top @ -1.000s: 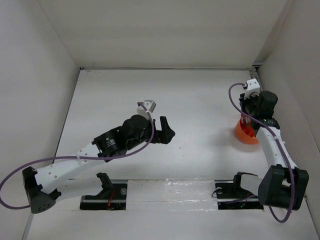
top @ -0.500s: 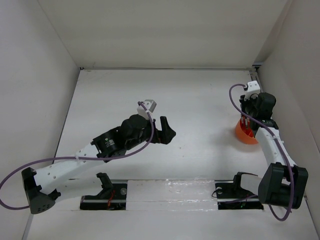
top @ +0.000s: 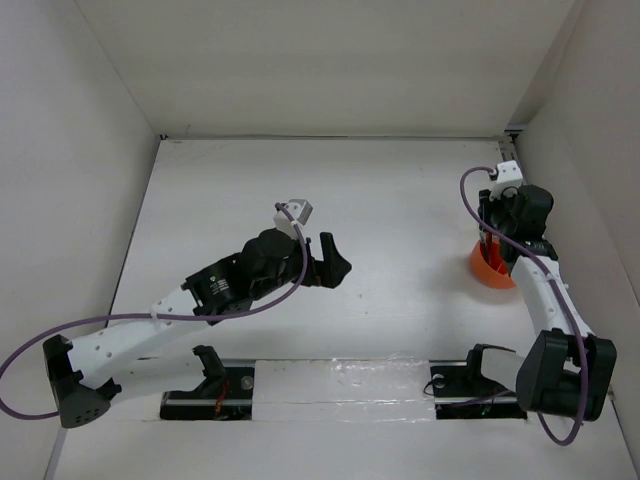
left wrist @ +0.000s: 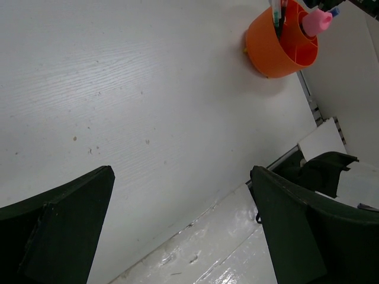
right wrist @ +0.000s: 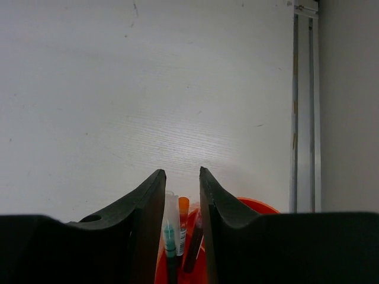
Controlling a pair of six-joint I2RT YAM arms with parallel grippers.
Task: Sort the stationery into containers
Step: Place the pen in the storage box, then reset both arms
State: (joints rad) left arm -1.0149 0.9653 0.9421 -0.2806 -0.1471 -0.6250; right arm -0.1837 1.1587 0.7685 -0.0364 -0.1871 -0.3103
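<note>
Over at the right edge of the tabletop [top: 250, 190], roughly midway along it, sits the orange tub [left wrist: 273, 52], and it is stocked. The left wrist view shows thin pens [left wrist: 277, 10] standing upright in one compartment. A pink cap [left wrist: 316, 21] pokes up from the next compartment, with a speck of blue cap [left wrist: 333, 11] just beside it at the frame's top edge. The right tool [right wrist: 181, 177] hangs directly above that tub, tilted well away from straight down. Its fingers [right wrist: 142, 225] stand only a narrow slot apart. Through the slot its own camera sees a clear pen with green inside and a darker red one beside it, with the tub's rim curving off to the right. Whether the fingers actually pinch a pen cannot be told from here, as the contact is cut off by the bottom of the frame. Out in the middle of the tabletop, well apart from the tub, is the left tool [left wrist: 180, 174]. Its jaws are spread wide with nothing between them, just bare white tabletop below. It faces toward the tub and the right edge, and the right arm's base shows in its lower right corner.
</note>
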